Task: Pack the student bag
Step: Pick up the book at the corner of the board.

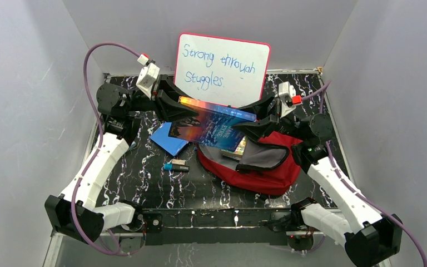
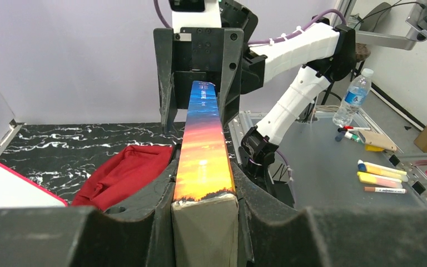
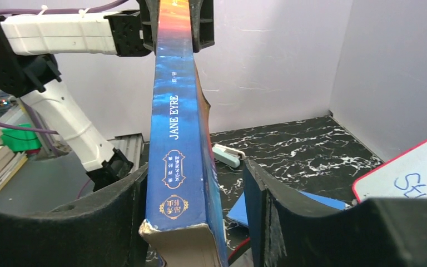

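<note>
Ok, top view: my left gripper [image 1: 186, 111] and right gripper [image 1: 246, 119] meet on the book [image 1: 217, 127], which sits over the far-left edge of the student bag [image 1: 256, 167], right of centre. Left wrist: left jaws clamped on the book's end. Right wrist: right jaws straddle the book, with a gap at one finger.

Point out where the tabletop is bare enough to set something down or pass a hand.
Freest: the near-left table, between the left arm, the small pen-like items and the student bag. A narrower strip runs along the near edge before the bag. Crowded: the middle and back, with the blue notebook, the held-up book and the whiteboard.
</note>
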{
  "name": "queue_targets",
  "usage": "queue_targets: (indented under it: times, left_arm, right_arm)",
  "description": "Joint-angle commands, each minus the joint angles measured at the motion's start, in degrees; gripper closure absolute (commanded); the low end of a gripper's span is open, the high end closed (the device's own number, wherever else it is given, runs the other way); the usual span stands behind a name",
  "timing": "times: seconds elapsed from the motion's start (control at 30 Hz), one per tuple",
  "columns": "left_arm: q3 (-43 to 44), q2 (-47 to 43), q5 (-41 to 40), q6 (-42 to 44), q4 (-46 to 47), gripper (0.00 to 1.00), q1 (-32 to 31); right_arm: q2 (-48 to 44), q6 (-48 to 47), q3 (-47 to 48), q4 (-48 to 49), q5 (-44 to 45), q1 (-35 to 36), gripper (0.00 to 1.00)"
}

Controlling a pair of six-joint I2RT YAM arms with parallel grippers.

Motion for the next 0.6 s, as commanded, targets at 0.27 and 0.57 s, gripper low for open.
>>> queue_targets:
  times: [0.27,0.57]
  left_arm:
    - [1.99,-0.82,-10.19,0.11,8.79,1.00,-2.15]
    - [-0.10,-1.38,-11.91,-0.52,8.91,0.46,-2.24]
  right_arm:
    - [2.21,6.77,-0.54,11.36,-4.10,0.14,0.62]
    - [-1.10,5.92,-0.18,8.78,2.41,0.11,1.00]
